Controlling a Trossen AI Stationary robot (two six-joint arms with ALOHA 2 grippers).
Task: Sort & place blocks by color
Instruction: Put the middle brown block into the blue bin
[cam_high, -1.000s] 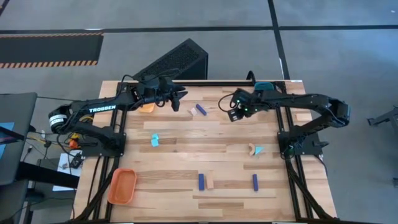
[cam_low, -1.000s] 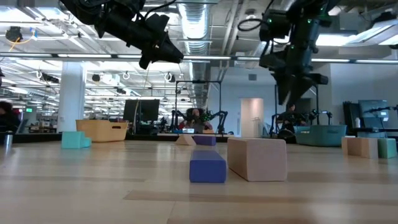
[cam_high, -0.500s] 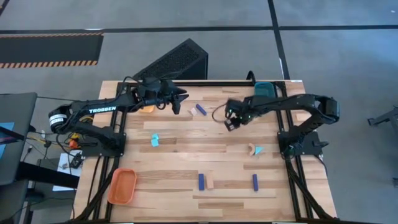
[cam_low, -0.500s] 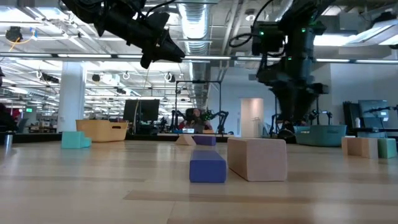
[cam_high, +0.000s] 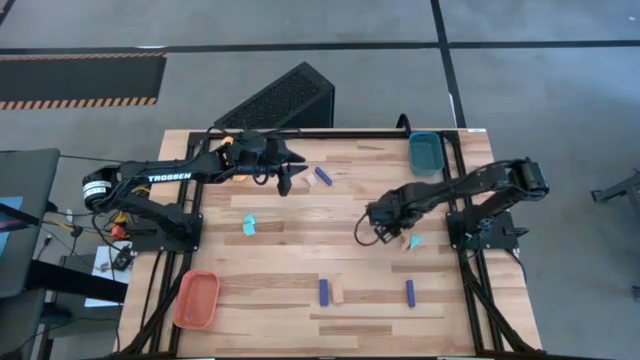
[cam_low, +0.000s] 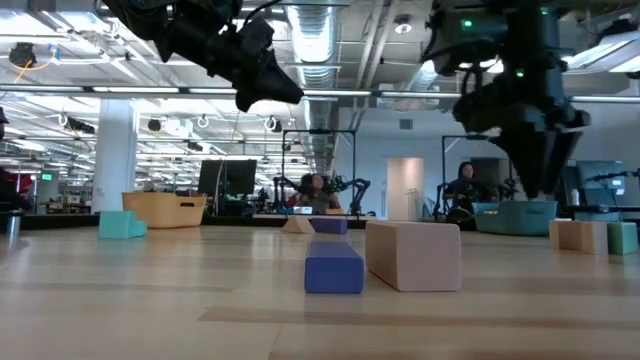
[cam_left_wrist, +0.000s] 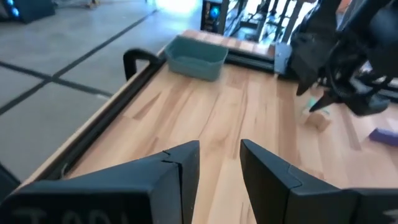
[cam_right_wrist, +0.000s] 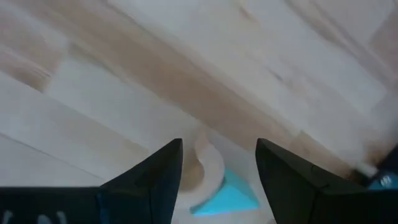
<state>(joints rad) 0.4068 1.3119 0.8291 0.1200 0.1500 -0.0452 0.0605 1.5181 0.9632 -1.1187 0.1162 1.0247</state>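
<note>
Wood-topped bench (cam_high: 300, 225) stands on a grey floor with dark seams; an open workshop with other benches and at least one seated person shows beyond it in the low view.

Trays: a teal tray (cam_high: 425, 152) at the far right corner, an orange tray (cam_high: 197, 299) at the near left corner. A third, yellow-orange tray is mostly hidden under the left arm at the far left.

Blocks on the bench:
- dark blue bar (cam_high: 323, 176) lying at the far centre, with a tan piece just beside it;
- cyan chunk (cam_high: 249, 225) alone, left of centre;
- curved tan piece (cam_right_wrist: 208, 168) touching a cyan wedge (cam_right_wrist: 227, 196) at mid right;
- second dark blue bar (cam_high: 324, 291) near the front centre, side by side with a tan block (cam_high: 338, 294);
- third dark blue bar (cam_high: 410, 292) alone at the front right.

Left gripper (cam_high: 283, 185) hangs above the bench at the far centre, close to the first dark blue bar. Its fingers stand a narrow way apart and nothing lies between them in the left wrist view.

Right gripper (cam_high: 378, 232) is low over the mid-right bench, just above the curved tan piece and cyan wedge. Its fingers are parted, still above the curved tan piece, and grip nothing.
</note>
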